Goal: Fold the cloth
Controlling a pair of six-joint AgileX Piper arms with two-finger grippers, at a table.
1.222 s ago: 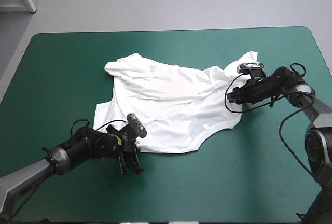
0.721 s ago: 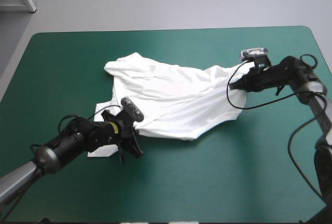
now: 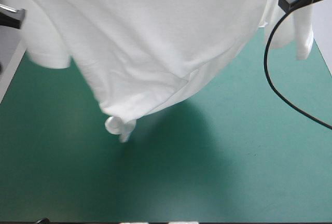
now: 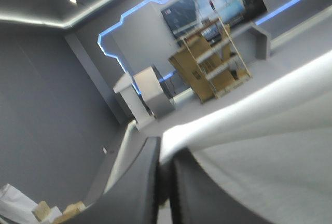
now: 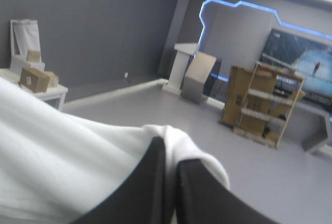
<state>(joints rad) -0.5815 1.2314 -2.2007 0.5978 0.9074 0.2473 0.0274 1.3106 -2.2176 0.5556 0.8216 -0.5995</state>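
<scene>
The white T-shirt (image 3: 155,37) hangs lifted above the teal-green table (image 3: 218,172), stretched across the upper part of the high view. Its lowest corner (image 3: 120,126) dangles bunched over the table's middle left, and a sleeve (image 3: 303,37) droops at the right. In the left wrist view my left gripper (image 4: 166,150) is shut on a white edge of the T-shirt (image 4: 259,146), which spreads away beside the fingers. In the right wrist view my right gripper (image 5: 169,154) is shut on a bunched fold of the T-shirt (image 5: 62,162). Only part of each gripper shows in the high view.
The shirt's shadow (image 3: 171,130) falls on the cover below it. The hanging cloth hides the middle of the table's far half. Both wrist views look level into the room, well above the table.
Both arms have risen from the table, taking the T-shirt with them. It lay spread on the cover earlier; now it hangs in the air between the two grippers.
</scene>
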